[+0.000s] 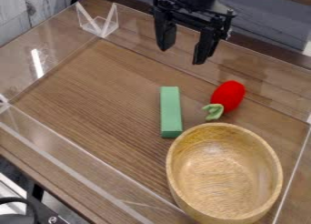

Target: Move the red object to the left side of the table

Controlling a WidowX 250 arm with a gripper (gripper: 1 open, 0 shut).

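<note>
The red object (226,95) is a small rounded toy fruit with a green stem tip, lying on the table (97,91) right of centre, just above the rim of the wooden bowl. My gripper (184,45) hangs above the back of the table, pointing down, up and to the left of the fruit and clear of it. Its two black fingers (162,35) stand apart with nothing between them.
A green rectangular block (172,111) lies left of the fruit. A large wooden bowl (225,171) sits at the front right. Low clear acrylic walls (73,187) edge the table, and a clear stand (96,23) sits at the back left.
</note>
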